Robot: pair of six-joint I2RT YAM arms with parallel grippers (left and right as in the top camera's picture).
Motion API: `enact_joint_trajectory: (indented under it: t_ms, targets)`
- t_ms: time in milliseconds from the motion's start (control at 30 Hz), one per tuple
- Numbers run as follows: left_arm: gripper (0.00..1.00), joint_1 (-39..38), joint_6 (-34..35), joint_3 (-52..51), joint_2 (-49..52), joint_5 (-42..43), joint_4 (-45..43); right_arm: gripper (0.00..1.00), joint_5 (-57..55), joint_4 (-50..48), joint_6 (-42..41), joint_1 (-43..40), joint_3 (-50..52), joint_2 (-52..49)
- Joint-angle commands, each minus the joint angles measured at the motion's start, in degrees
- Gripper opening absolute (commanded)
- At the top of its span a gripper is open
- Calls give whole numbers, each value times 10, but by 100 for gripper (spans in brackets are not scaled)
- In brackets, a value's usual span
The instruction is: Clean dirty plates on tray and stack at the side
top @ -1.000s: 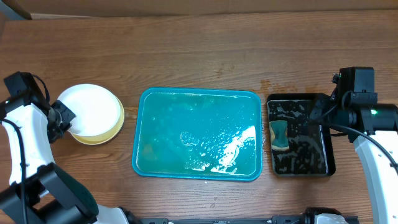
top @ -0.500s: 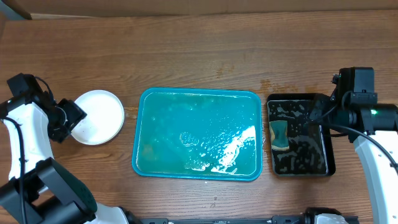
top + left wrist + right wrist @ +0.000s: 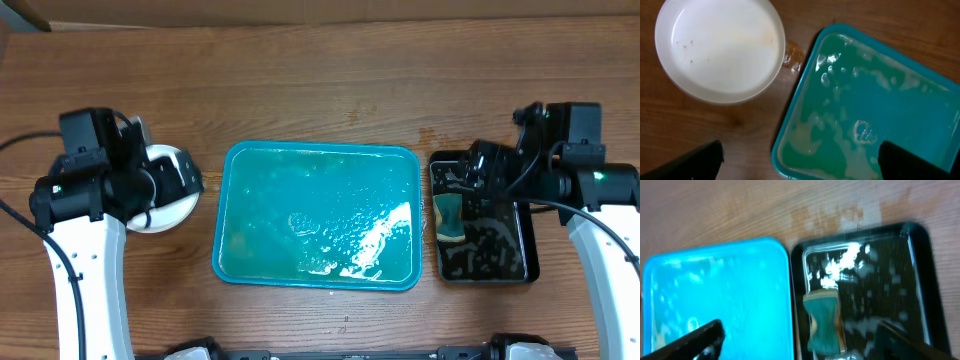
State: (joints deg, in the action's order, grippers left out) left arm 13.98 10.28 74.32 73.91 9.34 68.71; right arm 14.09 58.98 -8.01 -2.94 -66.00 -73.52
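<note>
No readable text, label, brand or number appears on anything.

White plates (image 3: 720,50), seemingly stacked, lie left of the wet teal tray (image 3: 318,215).

Jaws spread wide, left gripper (image 3: 800,166) and right gripper (image 3: 799,341) hover.

We see wet tray (image 3: 320,148) mid-table. Plates (image 3: 168,213) just left of it, white top, partly under left gripper (image 3: 185,178). Black tub (image 3: 520,262) just right of tray, sponge (image 3: 449,218) inside at left. Right gripper (image 3: 478,166) over tub's upper-left part.
</note>
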Motion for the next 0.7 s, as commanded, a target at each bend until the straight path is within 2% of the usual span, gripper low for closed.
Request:
enact_joint_trajectory:
  t_ms: [0, 100, 233, 433, 567, 667]
  targets:
    - [100, -1, -7, -4, 1, -22, 47, 100, -1, 34, 10, 1, -16, -1]
    - [100, -1, -35, -19, -14, -2, 74, 100, -27, 67, 3, 1, -16, 4]
    - [100, -1, -49, -69, -78, 9, 54, 100, -29, 86, 4, 1, -6, 38]
    - [100, -1, -80, -183, -245, 60, -48, 100, -33, 23, 8, 2, 63, 182]
    - [100, -1, -65, -239, -356, 61, -87, 100, -42, -13, 8, 3, 111, 295]
    - [100, -1, -45, -257, -406, 61, -91, 100, -51, -10, 8, 3, 119, 339]
